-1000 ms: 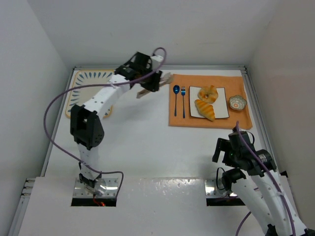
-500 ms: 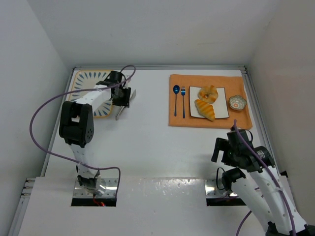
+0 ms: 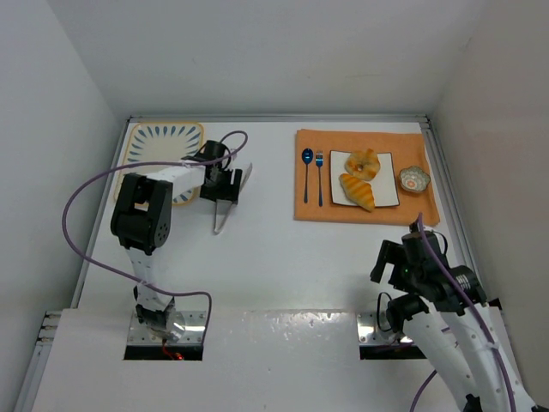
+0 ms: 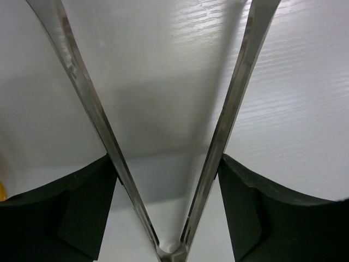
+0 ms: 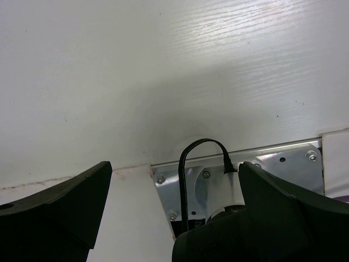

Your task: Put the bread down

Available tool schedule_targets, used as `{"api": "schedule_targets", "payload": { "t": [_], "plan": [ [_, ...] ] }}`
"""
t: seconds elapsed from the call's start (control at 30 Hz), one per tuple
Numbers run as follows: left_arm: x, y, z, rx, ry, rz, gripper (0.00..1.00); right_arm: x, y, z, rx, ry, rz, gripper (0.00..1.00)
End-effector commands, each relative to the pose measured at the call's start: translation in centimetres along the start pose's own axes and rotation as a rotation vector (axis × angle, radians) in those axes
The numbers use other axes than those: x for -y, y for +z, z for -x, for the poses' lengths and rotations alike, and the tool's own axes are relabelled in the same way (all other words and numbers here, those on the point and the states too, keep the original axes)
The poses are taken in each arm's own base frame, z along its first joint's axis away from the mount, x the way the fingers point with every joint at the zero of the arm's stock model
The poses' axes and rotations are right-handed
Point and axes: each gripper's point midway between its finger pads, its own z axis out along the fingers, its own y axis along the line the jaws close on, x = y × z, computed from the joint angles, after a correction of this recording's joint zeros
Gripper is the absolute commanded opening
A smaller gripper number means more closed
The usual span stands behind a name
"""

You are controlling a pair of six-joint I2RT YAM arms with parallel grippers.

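The bread sits on a white square plate [image 3: 387,192] on the orange mat [image 3: 420,210]: a round knotted bun [image 3: 363,162] at the back and a ridged croissant wedge [image 3: 358,190] in front. My left gripper [image 3: 225,184] is well left of the mat, just right of the patterned tray. It is shut on metal tongs [image 3: 220,220]. In the left wrist view the tongs [image 4: 94,114] spread open in a V with nothing between them, and my black fingers [image 4: 262,213] press on their arms. My right gripper [image 3: 401,264] is open and empty near its base [image 5: 175,166].
A blue spoon [image 3: 307,162] and fork [image 3: 319,178] lie on the mat left of the plate. A small patterned bowl [image 3: 414,179] stands at the mat's right. A blue-patterned tray [image 3: 154,146] lies at the back left. Walls enclose the table on three sides.
My left arm swung with the tongs from beside the mat back to the tray, then a little right. The tongs now point toward the back. The right arm barely moved.
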Motion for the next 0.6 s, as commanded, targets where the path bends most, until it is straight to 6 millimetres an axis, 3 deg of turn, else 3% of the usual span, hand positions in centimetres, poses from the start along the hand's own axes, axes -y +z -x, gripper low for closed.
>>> {"api": "schedule_targets", "payload": {
  "t": [0.0, 0.03, 0.1, 0.13, 0.23, 0.3, 0.33, 0.37, 0.47, 0.5, 0.57],
  "plan": [
    [0.8, 0.3, -0.5, -0.024, -0.015, -0.016, 0.79, 1.1, -1.4, -2.4, -0.107, 0.03, -0.046, 1.0],
    [0.8, -0.2, -0.1, -0.015, -0.005, -0.017, 0.91, 1.2, -1.7, -2.0, -0.086, 0.034, -0.044, 1.0],
    [0.7, -1.5, 0.9, 0.007, 0.007, -0.005, 0.92, 1.3, -1.9, -2.1, -0.083, 0.031, -0.045, 1.0],
    [0.8, -3.2, 2.6, 0.059, 0.009, 0.001, 1.0, 1.2, -2.0, -2.0, -0.076, 0.031, -0.035, 1.0],
    [1.0, -6.5, 4.0, 0.114, 0.057, -0.004, 1.0, 0.9, -2.0, -2.6, -0.103, 0.031, -0.019, 1.0],
    [1.6, -10.0, 5.3, 0.191, 0.118, -0.013, 1.0, 0.8, -2.0, -3.0, -0.123, 0.03, -0.009, 1.0],
    [1.4, -10.7, 4.3, 0.179, 0.138, -0.01, 1.0, 0.9, -2.0, -3.4, -0.134, 0.037, -0.01, 1.0],
    [1.6, -12.9, 4.3, 0.213, 0.192, -0.021, 1.0, 0.9, -1.9, -3.4, -0.131, 0.041, -0.006, 1.0],
    [1.8, -14.6, 1.9, 0.196, 0.359, -0.037, 1.0, 0.1, -1.9, -3.7, -0.149, 0.034, 0.038, 1.0],
    [1.5, -16.1, 1.0, 0.2, 0.409, -0.017, 1.0, -0.1, -2.0, -3.9, -0.169, 0.01, 0.051, 1.0],
    [0.6, -15.8, -2.2, 0.13, 0.536, 0.011, 1.0, 0.1, -2.5, -4.2, -0.2, -0.009, 0.042, 1.0]
  ]
}}
